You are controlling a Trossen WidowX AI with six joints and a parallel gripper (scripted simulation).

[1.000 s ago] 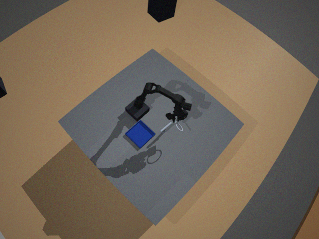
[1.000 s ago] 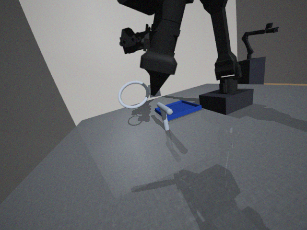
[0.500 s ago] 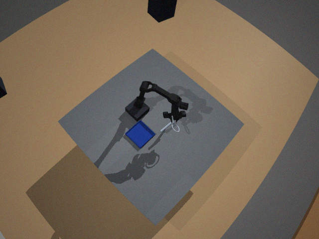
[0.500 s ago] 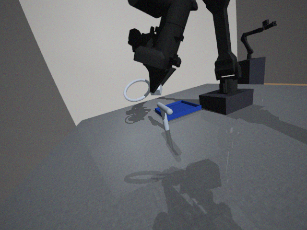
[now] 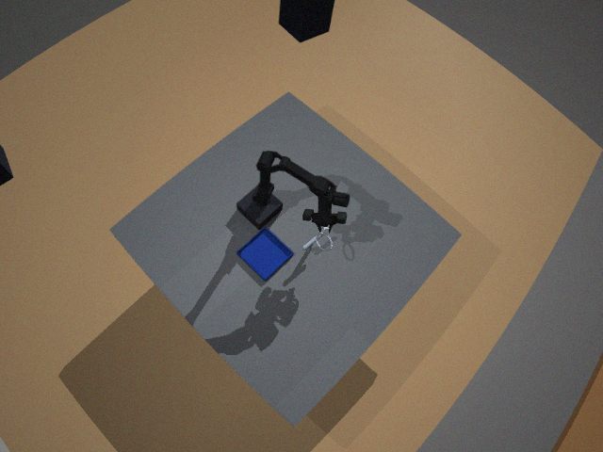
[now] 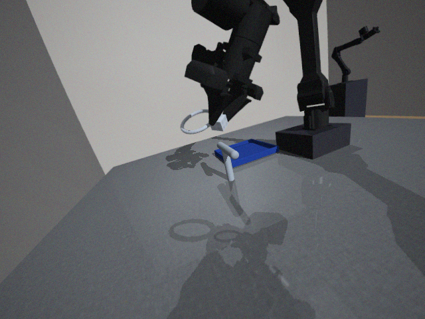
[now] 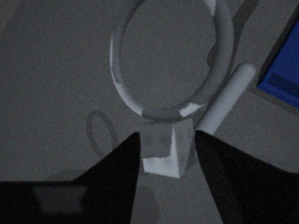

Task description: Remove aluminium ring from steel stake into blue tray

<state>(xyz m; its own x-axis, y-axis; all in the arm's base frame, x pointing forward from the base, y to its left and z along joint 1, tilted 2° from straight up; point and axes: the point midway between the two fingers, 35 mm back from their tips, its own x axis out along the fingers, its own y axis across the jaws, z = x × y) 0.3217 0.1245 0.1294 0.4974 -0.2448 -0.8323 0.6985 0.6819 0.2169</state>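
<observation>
At centre right of the exterior view's upper half, my hand [image 5: 325, 228] [image 6: 219, 119] [image 7: 167, 137] is partly open, clamped on the tab [image 5: 325, 230] [image 6: 219, 123] [image 7: 164, 151], leaving the ring [image 5: 331, 244] [image 6: 194, 131] [image 7: 225, 51] free for laying flat.

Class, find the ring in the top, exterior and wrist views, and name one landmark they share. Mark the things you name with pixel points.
Top: ring [image 5: 332, 241] [image 6: 184, 129] [image 7: 225, 51] just right of centre, below the gripper [image 5: 325, 228] [image 6: 219, 120] [image 7: 167, 137].
Exterior: upper middle, left of the gripper.
Wrist: top centre.
Shared landmark: the blue tray [image 5: 265, 254] [image 6: 248, 152] [image 7: 287, 70].
</observation>
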